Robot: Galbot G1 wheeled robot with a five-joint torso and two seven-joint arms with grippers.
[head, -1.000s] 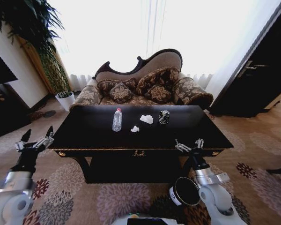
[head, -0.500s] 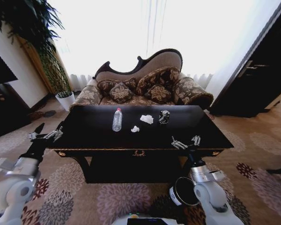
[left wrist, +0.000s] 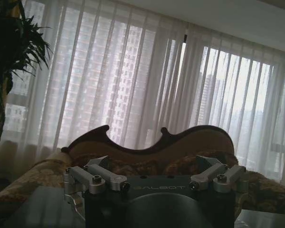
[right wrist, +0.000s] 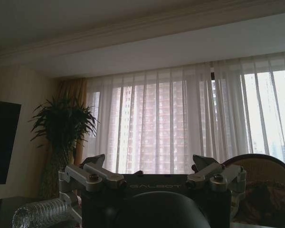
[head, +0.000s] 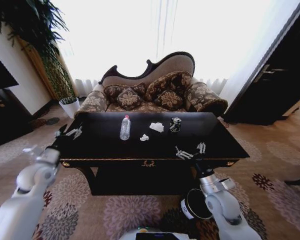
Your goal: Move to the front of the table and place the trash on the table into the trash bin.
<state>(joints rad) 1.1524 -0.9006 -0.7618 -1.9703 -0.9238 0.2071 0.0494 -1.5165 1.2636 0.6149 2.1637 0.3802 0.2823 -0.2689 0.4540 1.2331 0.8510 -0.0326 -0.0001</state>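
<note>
Two arms are raised at the front of the table (head: pixel 155 150), which fills the middle of the head view with a sofa (head: pixel 150 92) behind it, so the drive looks done and the reach for the first piece of trash is the step in hand. On the glossy top, from the robot's left to its right, lie a clear bottle (head: pixel 125 128), a small white scrap (head: pixel 144 137), a crumpled paper wad (head: pixel 157 127) and a dark can (head: pixel 175 124), all well back from the near edge and near one another. The bin (head: pixel 197 204) stands on the carpet below the table's front, beside the right arm.

The right gripper (head: pixel 190 151) hovers over the near right part of the top, fingers spread and empty, short of the can and the wad. The left gripper (head: pixel 71 133) is up at the table's left end, released too, holding nothing, well apart from the bottle.

Next, I judge, the left gripper must go forward and down onto the bottle, nearest to it, and close before swinging back down to the bin.
</note>
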